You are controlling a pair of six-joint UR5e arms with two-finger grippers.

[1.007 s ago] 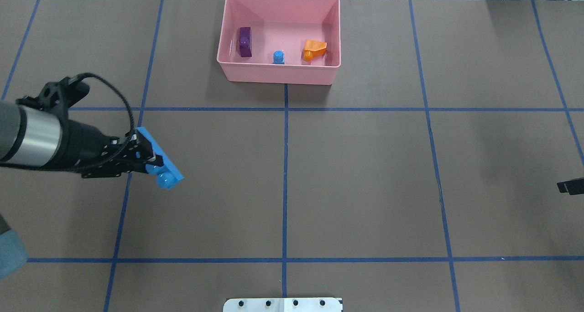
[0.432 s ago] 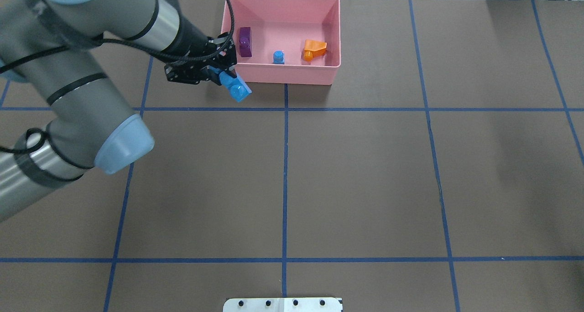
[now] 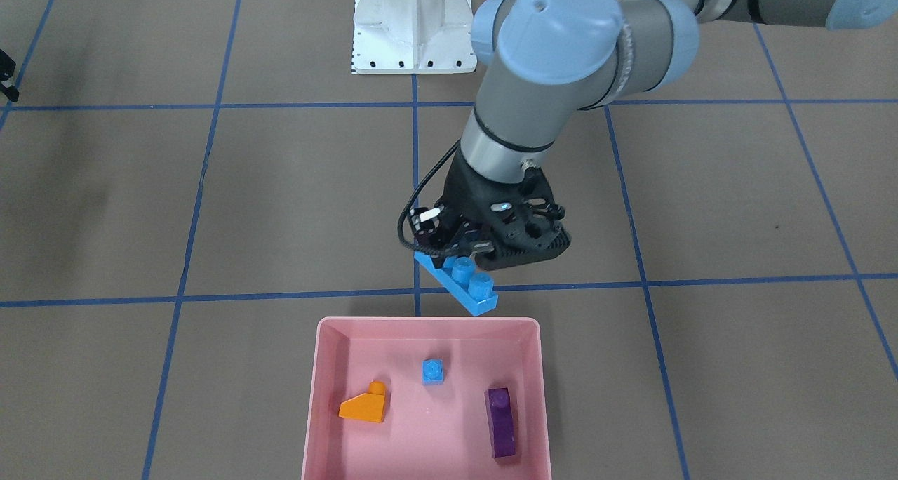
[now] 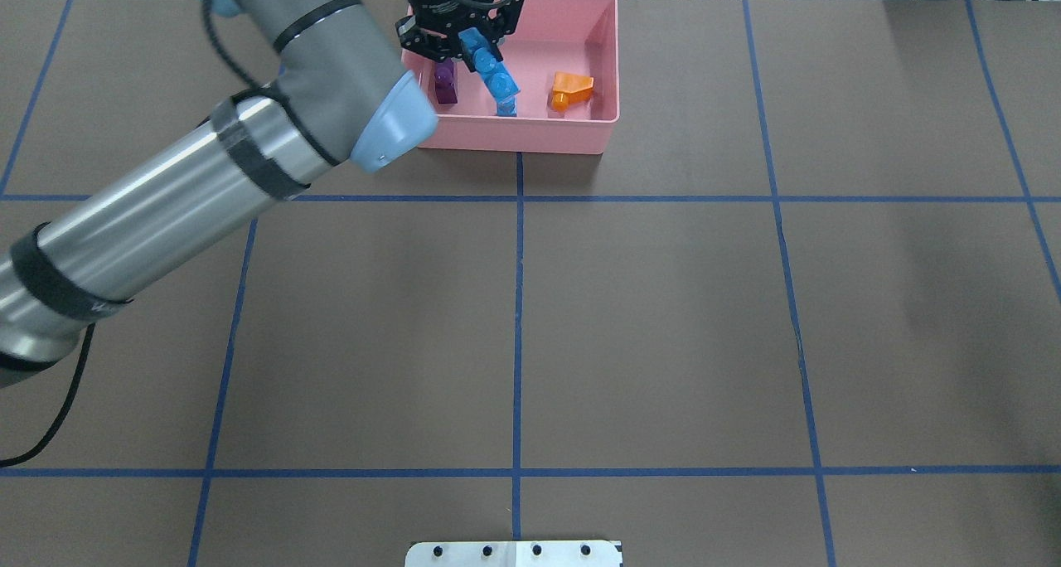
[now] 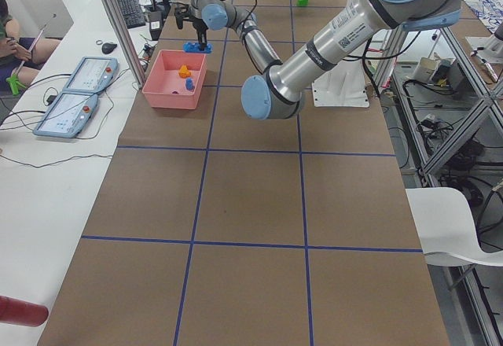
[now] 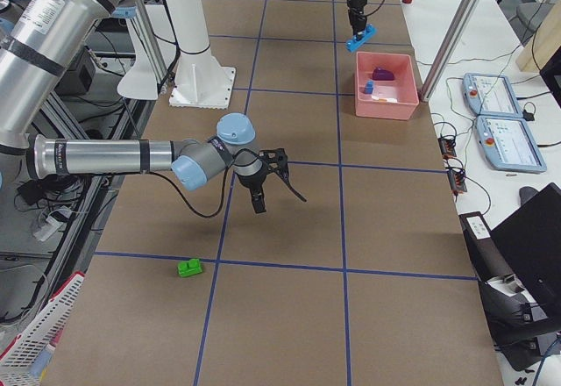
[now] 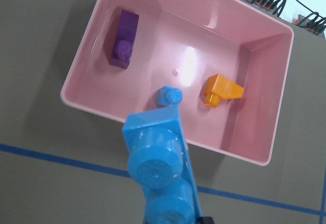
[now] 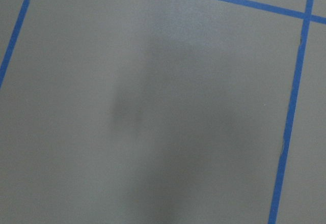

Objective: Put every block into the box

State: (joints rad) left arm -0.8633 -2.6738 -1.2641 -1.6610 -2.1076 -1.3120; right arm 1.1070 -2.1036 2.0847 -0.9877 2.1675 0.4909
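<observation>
My left gripper (image 3: 459, 252) is shut on the long blue brick (image 3: 457, 282), which hangs tilted over the near wall of the pink box (image 3: 428, 321). In the overhead view the left gripper (image 4: 466, 38) and the long blue brick (image 4: 492, 75) are over the box (image 4: 514, 134). Inside lie the purple brick (image 3: 501, 422), the tiny blue brick (image 3: 433, 371) and the orange brick (image 3: 365, 404). The green brick (image 6: 188, 268) lies on the mat far from the box. My right gripper (image 6: 257, 202) hovers near it; it is open.
The white base plate (image 4: 514, 553) sits at the table's robot-side edge. Blue tape lines cross the brown mat (image 4: 663, 327). Operator tablets (image 6: 491, 96) lie on the side bench beyond the box.
My left arm has carried the long blue brick from the table's left middle up to the box and now over its near wall. The right gripper has left the overhead view.
</observation>
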